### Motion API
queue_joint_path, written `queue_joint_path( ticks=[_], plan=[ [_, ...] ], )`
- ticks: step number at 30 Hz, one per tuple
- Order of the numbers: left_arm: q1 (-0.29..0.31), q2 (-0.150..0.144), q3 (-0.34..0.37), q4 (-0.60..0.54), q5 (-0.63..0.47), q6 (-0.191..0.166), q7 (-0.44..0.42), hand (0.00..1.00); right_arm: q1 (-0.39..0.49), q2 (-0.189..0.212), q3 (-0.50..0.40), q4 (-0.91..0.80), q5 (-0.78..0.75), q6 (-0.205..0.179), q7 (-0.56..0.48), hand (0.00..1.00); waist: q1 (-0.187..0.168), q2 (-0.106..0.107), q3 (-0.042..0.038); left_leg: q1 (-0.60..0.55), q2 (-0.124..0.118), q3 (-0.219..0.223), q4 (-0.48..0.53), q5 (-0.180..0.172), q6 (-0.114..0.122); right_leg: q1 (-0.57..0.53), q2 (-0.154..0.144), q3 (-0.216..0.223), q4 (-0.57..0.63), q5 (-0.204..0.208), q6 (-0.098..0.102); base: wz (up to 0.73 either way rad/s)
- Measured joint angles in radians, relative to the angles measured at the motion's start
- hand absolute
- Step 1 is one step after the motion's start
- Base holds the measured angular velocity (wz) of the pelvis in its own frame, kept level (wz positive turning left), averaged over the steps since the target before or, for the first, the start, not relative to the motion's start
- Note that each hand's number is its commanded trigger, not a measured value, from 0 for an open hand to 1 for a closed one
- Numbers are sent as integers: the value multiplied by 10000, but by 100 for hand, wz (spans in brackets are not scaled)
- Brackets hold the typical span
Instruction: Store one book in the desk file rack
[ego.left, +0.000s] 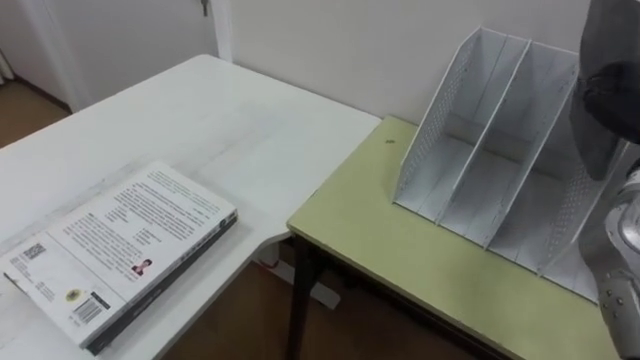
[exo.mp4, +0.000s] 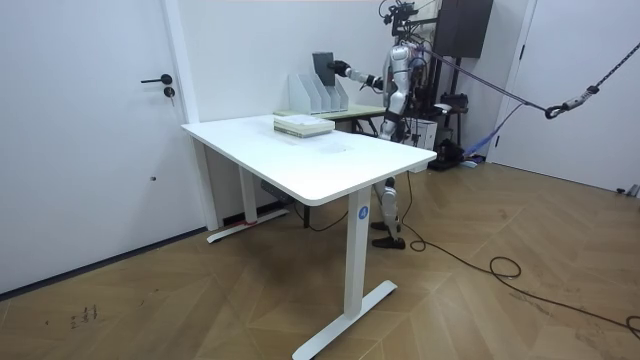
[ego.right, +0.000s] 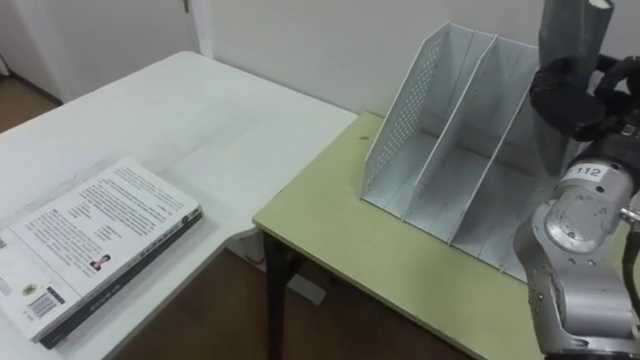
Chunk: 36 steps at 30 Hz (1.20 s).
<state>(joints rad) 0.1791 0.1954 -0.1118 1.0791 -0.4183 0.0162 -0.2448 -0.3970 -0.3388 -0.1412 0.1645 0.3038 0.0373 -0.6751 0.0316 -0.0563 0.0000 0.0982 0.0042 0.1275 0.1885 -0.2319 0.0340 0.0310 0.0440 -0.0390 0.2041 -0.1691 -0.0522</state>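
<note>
My right hand (ego.right: 578, 92) is shut on a dark grey book (ego.right: 565, 28) and holds it upright above the right end of the file rack (ego.right: 450, 140). The rack is white with perforated walls and open slots, all empty as far as I see. It stands on a pale green desk (ego.right: 345, 240) against the wall. In the room view I stand at the desk's right end, my arm stretched out with the grey book (exo.mp4: 323, 68) over the rack (exo.mp4: 308, 95). My left hand (exo.mp4: 385, 108) hangs low by my body there.
A white-covered book (ego.left: 120, 250) lies flat on the white table (ego.left: 220, 110) to my left; in the room view it is a small stack (exo.mp4: 302, 125). The table and the desk meet edge to edge. A door (exo.mp4: 90, 120) is beyond the table.
</note>
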Motion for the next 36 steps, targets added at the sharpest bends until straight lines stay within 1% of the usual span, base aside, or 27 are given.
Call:
queue_joint_path(
  ticks=[1, 2, 5, 7, 8, 9, 10, 11, 12, 15, 21, 23, 27, 29, 34, 36],
  plan=[
    [-4, 0, 2, 0, 0, 10, -1, 0, -56, -20, 2, 79, 4, 6, 8, 100, -2, -3, 2, -5, -4, 1, 0, 0, 0, -3, -4, -10, -1, 3, 5, 4],
    [-10, 1, 4, 0, 0, 15, -4, 0, -252, -64, -3, 307, 9, 67, 1, 100, -6, -8, 5, -5, -9, 2, 4, 0, 0, -7, -9, -14, -4, 9, 15, 0],
    [-84, 17, 4, -1, 189, 64, -18, 0, -748, -189, 0, 898, 23, 81, -1, 100, 2, -8, 5, -8, -17, 5, 16, 0, 2, 23, -34, -55, -6, 16, 27, 2],
    [-100, 61, -96, 0, 195, 99, -26, 0, -1075, -189, 19, 1290, 34, 86, -5, 100, 11, -2, 2, 3, -13, 4, 17, 1, 2, 32, -27, -49, -3, 21, 28, 0],
    [-113, 73, -98, -4, 196, 132, -32, 0, -1288, -194, 15, 1557, 58, 93, -4, 69, 6, 1, 1, 3, -10, 3, 17, 1, 2, 35, -24, -57, 1, 26, 25, 0],
    [-118, 75, -94, -11, 193, 189, -31, 0, -1465, -210, 16, 1795, 118, 93, 1, 24, 3, 6, 1, 1, -7, -4, 17, 1, 2, 36, -22, -60, 6, 29, 21, 0],
    [-122, 77, -95, -21, 193, 219, -31, 0, -1534, -230, 16, 1887, 197, 95, 1, 0, 2, 7, 0, 1, -5, -9, 17, 1, 2, 36, -23, -66, 9, 30, 20, 0],
    [-119, 87, -95, -54, 194, 256, -26, 0, -1649, -267, 17, 2037, 376, 101, 2, 0, 2, 8, 0, 0, -3, -26, 16, 1, 2, 37, -27, -87, 10, 32, 17, 0],
    [-130, 112, -100, -83, 206, 287, -20, 0, -1743, -329, 19, 2190, 636, 106, 5, 0, -1, 10, -1, -6, -3, -79, 16, 1, 2, 48, -45, -201, 11, 34, 15, 4],
    [-29, 117, -102, -305, 207, 305, 2, 0, -1761, -492, 23, 2294, 1208, 118, 128, 0, 8, 13, 1, -2, -4, -224, 13, 1, 3, 57, -87, -233, 14, 35, 13, 2],
    [116, 158, -98, -634, 198, 473, 18, 0, -2144, -581, 23, 2597, 1439, 180, 251, 0, -6, -2, 15, 14, 1, -309, 28, 12, -8, 98, -146, -469, 18, 41, 3, 1],
    [134, 170, -100, -683, 191, 498, 25, 0, -2229, -643, 23, 2621, 1632, 188, 256, 0, -26, -16, 23, 11, 3, -334, 54, 17, -5, 113, -160, -495, 19, 41, 4, 5],
    [182, 211, -101, -795, 180, 501, 25, 0, -2548, -904, 67, 3076, 2047, 246, 487, 0, -11, -78, 62, -7, -15, -331, 86, 17, -4, 60, -175, -469, 7, 38, 10, 0],
    [186, 217, -100, -805, 180, 501, 25, 0, -2596, -977, 70, 3181, 2063, 265, 540, 0, 0, -91, 58, -8, -15, -331, 86, 17, -4, 51, -177, -461, -1, 35, 14, 0],
    [193, 233, -105, -893, 184, 536, 25, 0, -2689, -981, 73, 3234, 2106, 280, 545, 0, 2, -101, 48, -15, -7, -333, 81, 17, -4, 74, -159, -465, 8, 36, 12, 0],
    [220, 269, -117, -1014, 189, 662, 24, 0, -2690, -981, 120, 3233, 2126, 284, 580, 0, 3, -107, 43, -16, 6, -333, 79, 17, -4, 84, -153, -465, 14, 38, 8, 0]
  ],
)
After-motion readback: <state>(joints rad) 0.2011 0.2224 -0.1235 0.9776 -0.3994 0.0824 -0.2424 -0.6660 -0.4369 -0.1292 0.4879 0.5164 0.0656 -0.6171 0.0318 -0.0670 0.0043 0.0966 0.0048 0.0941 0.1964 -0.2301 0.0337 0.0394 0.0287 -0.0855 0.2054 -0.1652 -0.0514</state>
